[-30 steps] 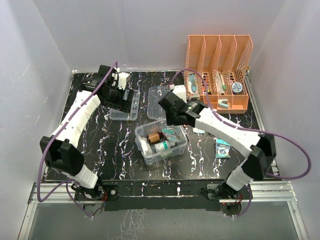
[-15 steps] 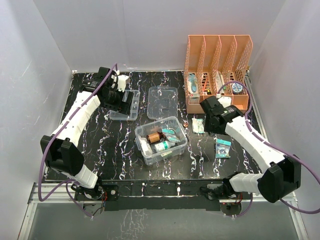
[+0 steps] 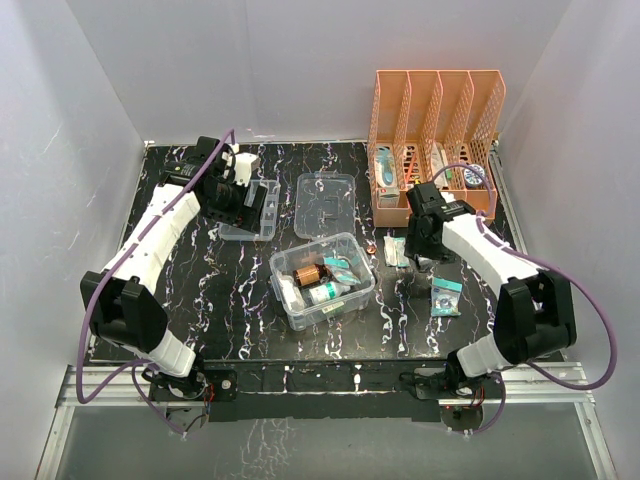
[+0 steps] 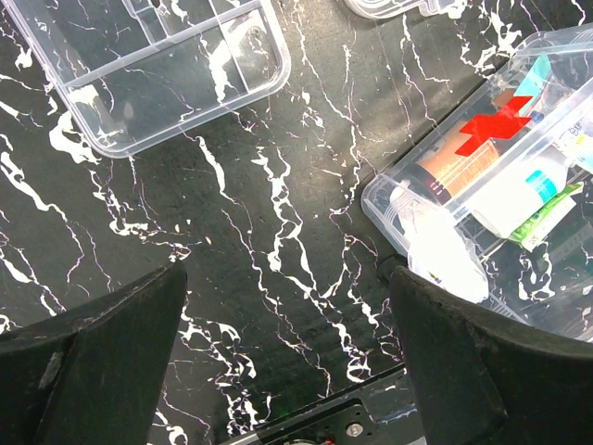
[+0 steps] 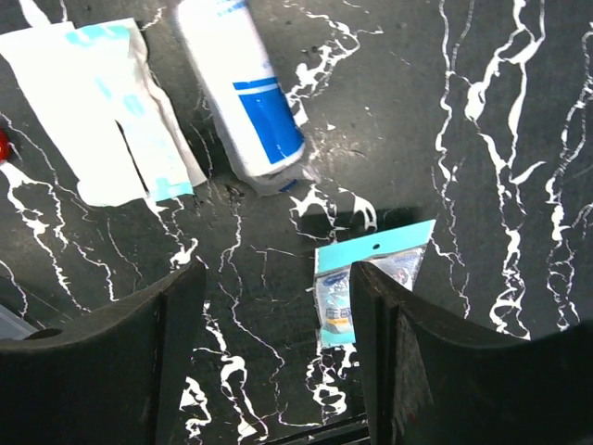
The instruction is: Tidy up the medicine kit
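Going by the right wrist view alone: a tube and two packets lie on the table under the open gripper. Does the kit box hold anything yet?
Observer: Yes. The deep clear box holds several items, a brown bottle among them.
Operator: Where is its lid?
Observer: The lid lies flat behind the box, off it.
Operator: And the left arm?
Observer: The left gripper is open and empty, near the divided tray.
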